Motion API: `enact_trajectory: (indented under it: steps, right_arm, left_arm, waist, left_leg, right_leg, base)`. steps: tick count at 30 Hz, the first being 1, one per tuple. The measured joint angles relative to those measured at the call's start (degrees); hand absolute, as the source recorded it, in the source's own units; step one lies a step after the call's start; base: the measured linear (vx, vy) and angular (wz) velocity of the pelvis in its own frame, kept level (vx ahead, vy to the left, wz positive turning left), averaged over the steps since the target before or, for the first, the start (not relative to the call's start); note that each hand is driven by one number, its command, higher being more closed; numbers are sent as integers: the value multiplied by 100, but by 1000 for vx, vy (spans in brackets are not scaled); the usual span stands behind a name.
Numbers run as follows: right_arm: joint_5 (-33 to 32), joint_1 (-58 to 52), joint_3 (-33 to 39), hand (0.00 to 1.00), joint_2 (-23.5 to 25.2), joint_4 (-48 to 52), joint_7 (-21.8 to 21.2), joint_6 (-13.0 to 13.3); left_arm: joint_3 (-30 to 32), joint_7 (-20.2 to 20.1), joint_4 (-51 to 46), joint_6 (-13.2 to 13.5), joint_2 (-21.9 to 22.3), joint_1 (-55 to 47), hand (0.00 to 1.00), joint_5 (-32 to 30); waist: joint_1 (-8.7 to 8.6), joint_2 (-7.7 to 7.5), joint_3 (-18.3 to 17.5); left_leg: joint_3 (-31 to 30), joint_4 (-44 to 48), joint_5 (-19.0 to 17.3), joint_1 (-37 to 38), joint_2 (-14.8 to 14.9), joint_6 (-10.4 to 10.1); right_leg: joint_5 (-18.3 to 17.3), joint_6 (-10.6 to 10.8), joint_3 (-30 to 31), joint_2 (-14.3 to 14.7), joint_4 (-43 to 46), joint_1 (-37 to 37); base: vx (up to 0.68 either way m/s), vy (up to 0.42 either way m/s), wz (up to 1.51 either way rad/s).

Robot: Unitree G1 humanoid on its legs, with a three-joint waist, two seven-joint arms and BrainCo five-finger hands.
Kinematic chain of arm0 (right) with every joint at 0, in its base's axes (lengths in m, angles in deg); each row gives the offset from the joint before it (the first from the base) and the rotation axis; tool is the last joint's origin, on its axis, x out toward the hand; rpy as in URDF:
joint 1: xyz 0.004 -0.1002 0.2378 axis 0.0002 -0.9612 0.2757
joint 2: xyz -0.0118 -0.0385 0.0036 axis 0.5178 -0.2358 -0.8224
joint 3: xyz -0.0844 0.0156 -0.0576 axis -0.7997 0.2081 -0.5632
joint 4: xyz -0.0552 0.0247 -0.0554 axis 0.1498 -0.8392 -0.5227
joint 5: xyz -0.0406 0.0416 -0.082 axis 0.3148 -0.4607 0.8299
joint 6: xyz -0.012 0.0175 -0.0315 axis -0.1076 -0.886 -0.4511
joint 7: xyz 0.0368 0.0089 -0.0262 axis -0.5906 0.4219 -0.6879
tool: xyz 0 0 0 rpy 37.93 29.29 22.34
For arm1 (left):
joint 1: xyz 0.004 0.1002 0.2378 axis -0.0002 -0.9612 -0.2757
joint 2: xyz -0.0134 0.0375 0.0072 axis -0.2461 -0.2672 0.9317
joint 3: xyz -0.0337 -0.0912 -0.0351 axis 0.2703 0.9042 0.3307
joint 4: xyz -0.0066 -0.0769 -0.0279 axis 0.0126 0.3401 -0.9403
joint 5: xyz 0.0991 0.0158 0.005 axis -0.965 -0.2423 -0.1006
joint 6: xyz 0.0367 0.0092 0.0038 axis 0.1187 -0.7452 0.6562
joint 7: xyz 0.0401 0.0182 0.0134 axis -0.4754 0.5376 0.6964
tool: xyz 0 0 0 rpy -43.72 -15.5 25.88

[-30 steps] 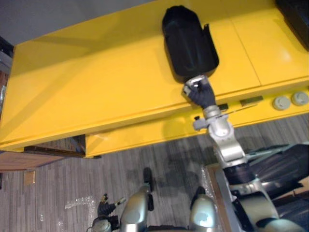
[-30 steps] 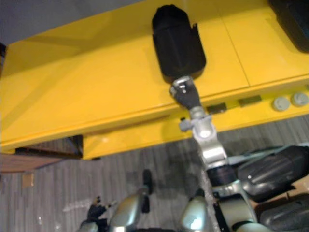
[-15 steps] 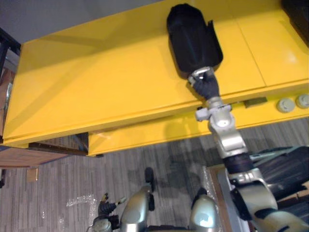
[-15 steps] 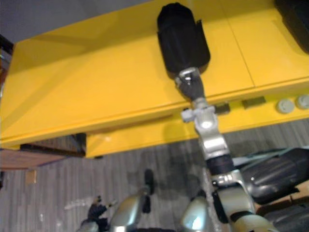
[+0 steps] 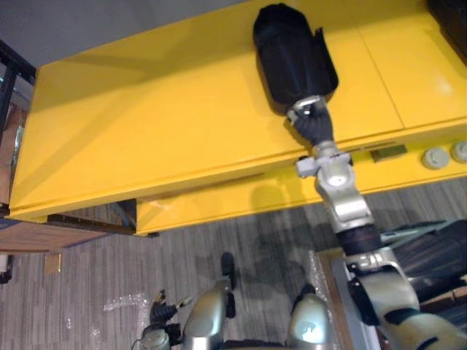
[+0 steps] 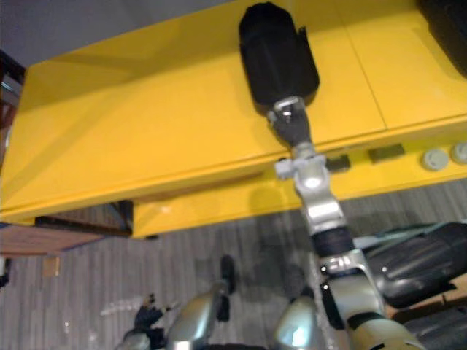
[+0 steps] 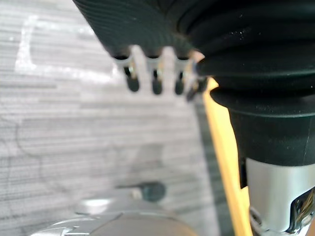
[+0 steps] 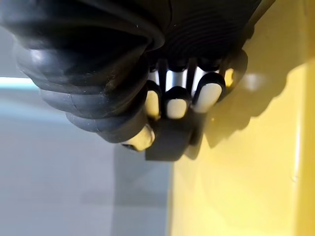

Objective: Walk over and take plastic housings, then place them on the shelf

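Note:
A black plastic housing (image 5: 292, 55) lies on the yellow shelf (image 5: 160, 124), with its rounded end pointing away from me. My right hand (image 5: 312, 125) is at its near end, above the shelf's front edge. In the right wrist view its fingers (image 8: 177, 101) curl round a dark edge of the housing (image 8: 170, 140), beside the yellow surface (image 8: 246, 172). My left hand (image 5: 162, 315) hangs low above the floor, and its fingers (image 7: 155, 81) are relaxed and hold nothing.
Another black housing (image 5: 449, 14) lies at the shelf's far right corner. More black housings (image 6: 416, 262) lie stacked low at my right. Two round grey discs lie on the yellow lower shelf. A brown wooden piece (image 5: 29, 237) is under the shelf's left end.
My right hand has moved the housing a little farther onto the shelf and to the right. The whole picture has also shifted slightly. The left hand stays low.

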Motion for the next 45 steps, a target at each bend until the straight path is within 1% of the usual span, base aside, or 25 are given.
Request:
enact_trajectory:
  steps: [9,14,15,17,18,19,20,21,22,23,24,26,27,29,31,32,33,35,36,37,38,40,41,43,45]
  right_arm:
    - [6,227,0,100,-19,-285,-12,4]
    - [-4,146,-6,100,-18,-401,-72,22]
    - [-8,46,-8,0,-17,-338,-145,65]
    - [-22,-364,-25,0,3,-54,-259,126]
    - [-77,-767,-48,0,44,216,-418,132]
    - [-167,-1156,-128,0,91,442,-558,115]
    - [-208,-1338,-154,0,122,527,-650,98]
    - [-256,-1683,-153,0,176,734,-789,7]
    - [-272,-1857,-148,0,186,849,-848,-18]
    - [-379,-2169,-131,0,181,1116,-996,-51]
    - [-565,-2412,-97,0,173,1447,-1091,-51]
    - [-890,-2699,61,0,173,1964,-1164,-32]
    - [-1045,-2978,267,0,179,2298,-1152,44]
    - [-1118,-3296,502,0,200,2562,-1107,150]
    - [-1126,-3777,749,0,220,2720,-944,278]
    - [-1129,-4047,849,0,271,2716,-780,359]
    - [-1191,-4426,1022,0,421,2707,-518,518]
    - [-1258,-4763,1196,0,620,2706,-282,709]
    - [-1251,-4996,1343,0,784,2706,-58,819]
    - [-1258,-5242,1524,0,930,2703,111,921]
    - [-1260,-5359,1597,0,988,2692,188,985]
    - [-1450,-5721,1772,0,1194,2594,364,1320]
    - [-1556,-5777,1777,0,1239,2516,364,1402]
    - [-1638,-5868,1778,0,1345,2148,358,1548]
    - [-1616,-5868,1739,0,1467,1505,406,1567]
  left_arm:
    - [-50,-72,-20,0,13,0,0,3]
    - [-47,-126,-3,-7,51,-3,0,-2]
    - [-41,-126,5,-7,58,-3,0,-5]
    - [-3,-124,79,-20,83,-8,0,-34]
    - [22,-122,148,-62,81,-16,0,-41]
    - [76,-119,239,-120,61,-34,0,-44]
    - [110,-117,259,-168,45,-47,0,-47]
    - [231,-112,266,-231,-6,-59,0,-81]
    - [260,-109,273,-252,-44,-62,0,-92]
    - [305,-96,317,-263,-117,-78,0,-94]
    - [410,-75,396,-267,-155,-87,0,-93]
    - [462,8,482,-268,-191,-85,0,-88]
    - [463,56,519,-268,-207,-85,0,-76]
    - [463,70,549,-264,-205,-73,0,-72]
    - [464,92,688,-262,-166,-43,0,-82]
    - [484,108,740,-261,-139,-53,0,-87]
    - [563,148,820,-258,-84,-56,0,-89]
    - [639,183,897,-259,-44,-73,0,-90]
    - [638,189,911,-258,-35,-108,0,-92]
    - [635,190,912,-258,-34,-135,0,-92]
    - [635,188,912,-259,-34,-149,0,-92]
    - [629,164,919,-266,-36,-211,0,-93]
    - [629,152,920,-272,-42,-227,0,-93]
    - [625,34,936,-388,-77,-239,0,-79]
    - [615,-206,1009,-649,-115,-222,0,-68]
  waist:
    - [1,72,-10]
    - [14,119,-36]
    - [15,115,-51]
    - [51,83,-213]
    - [70,26,-356]
    - [73,-76,-539]
    - [72,-138,-624]
    - [61,-301,-726]
    - [45,-392,-787]
    - [14,-575,-949]
    - [-25,-707,-1106]
    - [-85,-826,-1254]
    - [-142,-879,-1406]
    - [-186,-898,-1483]
    - [-246,-858,-1566]
    - [-321,-828,-1601]
    - [-346,-781,-1624]
    - [-388,-724,-1665]
    - [-495,-699,-1681]
    - [-528,-692,-1686]
    - [-527,-700,-1696]
    - [-557,-673,-1733]
    - [-569,-684,-1740]
    - [-599,-728,-1776]
    - [-618,-790,-1814]
  left_leg:
    - [-4,-3,18,6,2,1]
    - [-19,-107,11,185,51,1]
    - [-16,-109,-14,210,70,-2]
    - [16,-116,-65,194,125,-17]
    - [35,-117,-101,212,168,-31]
    - [70,-120,-126,238,191,-39]
    - [93,-120,-140,264,198,-54]
    - [162,-122,-142,371,197,-56]
    - [182,-124,-142,423,198,-56]
    - [278,-131,-142,492,214,-58]
    - [408,-156,-142,534,269,-60]
    - [488,-164,-172,613,359,-104]
    - [550,-171,-198,621,402,-140]
    - [663,-176,-205,678,434,-148]
    - [789,-179,-247,717,492,-193]
    - [830,-179,-250,725,518,-195]
    - [959,-179,-273,777,550,-217]
    - [1083,-179,-290,805,585,-193]
    - [1108,-179,-289,796,596,-193]
    - [1164,-179,-290,795,611,-193]
    - [1220,-178,-290,794,622,-192]
    - [1318,-178,-291,800,635,-190]
    - [1337,-178,-295,804,632,-185]
    - [1384,-178,-314,807,623,-169]
    - [1436,-178,-345,807,621,-177]
  right_leg:
    - [15,18,-4,6,-42,23]
    - [97,48,-91,94,-330,304]
    - [125,47,-109,125,-420,376]
    - [212,49,-115,212,-629,434]
    - [287,46,-132,287,-832,546]
    - [344,48,-139,332,-1010,627]
    - [367,59,-138,350,-1088,683]
    - [403,72,-140,373,-1255,863]
    - [422,77,-140,387,-1342,951]
    - [472,80,-133,424,-1489,1069]
    - [567,70,-110,495,-1627,1140]
    - [669,34,-73,580,-1760,1207]
    - [681,19,-14,638,-1796,1193]
    - [704,-1,74,677,-1810,1192]
    - [738,-36,214,712,-1882,1178]
    - [770,-50,236,736,-1933,1175]
    - [761,-73,358,793,-1994,1136]
    - [777,-58,504,827,-1998,1078]
    - [776,-57,541,843,-2012,1070]
    - [775,-57,599,858,-2017,1044]
    - [774,-57,665,870,-2018,1006]
    - [776,-58,764,883,-2073,968]
    - [776,-60,806,888,-2080,963]
    - [793,-83,850,882,-2082,938]
    - [876,-155,914,882,-2081,897]
  base:
    - [0,0,0]
    - [7,-4,1]
    - [39,-21,-2]
    - [66,-26,-7]
    - [147,-33,-11]
    - [134,-28,-11]
    - [140,-27,-12]
    - [108,-34,-8]
    - [138,-56,-8]
    - [87,-60,-12]
    - [41,-46,-17]
    - [-4,-36,-26]
    - [-46,-35,-29]
    - [-74,-11,-31]
    - [-132,15,-31]
    - [-162,13,-32]
    - [-163,14,-39]
    - [-122,12,-38]
    - [-101,16,-26]
    - [-71,13,-19]
    - [-32,18,-24]
    - [14,17,-20]
    - [29,15,-12]
    - [48,12,-9]
    - [64,4,-9]
